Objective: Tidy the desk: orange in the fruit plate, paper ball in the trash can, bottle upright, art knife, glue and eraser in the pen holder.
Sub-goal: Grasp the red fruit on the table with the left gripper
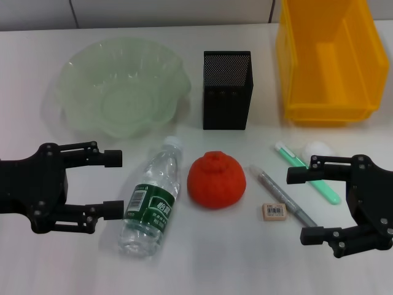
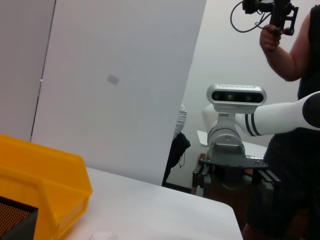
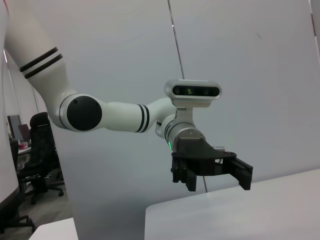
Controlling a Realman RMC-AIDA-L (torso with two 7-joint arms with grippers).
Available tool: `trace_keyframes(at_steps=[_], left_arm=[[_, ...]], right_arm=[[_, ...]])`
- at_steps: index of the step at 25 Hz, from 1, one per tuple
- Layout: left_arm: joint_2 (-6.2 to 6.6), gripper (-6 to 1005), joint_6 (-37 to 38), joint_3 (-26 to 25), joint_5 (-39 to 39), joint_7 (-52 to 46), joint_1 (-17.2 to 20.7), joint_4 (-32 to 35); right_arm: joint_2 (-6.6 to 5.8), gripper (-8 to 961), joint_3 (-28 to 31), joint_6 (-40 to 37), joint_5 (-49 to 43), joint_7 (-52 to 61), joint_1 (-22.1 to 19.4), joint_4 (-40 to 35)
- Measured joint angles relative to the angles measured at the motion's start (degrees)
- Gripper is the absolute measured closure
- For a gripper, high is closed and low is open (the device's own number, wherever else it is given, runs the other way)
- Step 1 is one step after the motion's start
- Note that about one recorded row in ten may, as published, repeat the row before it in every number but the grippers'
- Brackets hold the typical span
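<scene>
Left gripper (image 1: 113, 184), fingers wide apart, empty, beside the lying bottle (image 1: 151, 200). Right gripper (image 1: 301, 204), likewise spread and empty, near the eraser (image 1: 274, 211). Orange (image 1: 216, 179) between them on open tabletop (image 1: 202, 264).

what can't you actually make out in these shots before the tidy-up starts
- Paper ball: head view, only a pale bit shows beyond the right gripper; its shape cannot be judged.
- Pen holder: head view, the inside bottom is dark behind the mesh; contents unclear.
- Trash can: head view, cut off by the top edge.
- Eraser: sticker print too small to read.
- Left gripper: open beside the lying bottle; its arm is cut off by the picture's edge.
</scene>
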Motion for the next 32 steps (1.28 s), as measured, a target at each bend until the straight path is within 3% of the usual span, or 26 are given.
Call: trace_keyframes(at_steps=[14, 19, 22, 25, 28, 29, 30, 32], left_arm=[[-0.12, 181, 0.1, 0.0, 0.0, 0.1, -0.7, -0.9], [-0.26, 181, -0.2, -0.3, 0.0, -4.1, -2.9, 1.5], [-1.32, 180, -0.7, 0.0, 1.7, -6.6, -5.3, 5.2], [-4.15, 180, -3.3, 0.3, 8.9, -9.0, -10.9, 9.4], [-4.76, 180, -6.4, 2.1, 11.7, -10.2, -13.9, 9.1], [-4.82, 180, -8.5, 3.8, 12.5, -10.8, -15.0, 8.6], [-4.85, 180, -13.8, 8.8, 13.2, -12.1, -16.8, 7.7], [-4.83, 180, -16.5, 11.8, 13.2, -12.7, -17.3, 7.6]], right_arm=[[0.27, 126, 0.6, 0.4, 0.1, -0.2, -0.3, 1.4], [0.27, 126, 3.3, 2.2, -0.1, -0.2, -1.0, 2.6], [0.26, 126, 7.0, 4.0, -0.1, -0.2, -2.8, 3.3], [0.14, 126, 9.9, 5.7, -0.1, -0.2, -4.4, 3.9], [-0.02, 126, 11.3, 6.6, -0.1, -0.2, -5.3, 4.5], [-0.1, 126, 11.8, 6.9, -0.1, -0.2, -5.7, 4.7], [-0.29, 126, 12.6, 7.7, -0.1, -0.2, -6.5, 5.1], [-0.32, 126, 12.8, 8.2, -0.2, -0.3, -6.8, 5.2]])
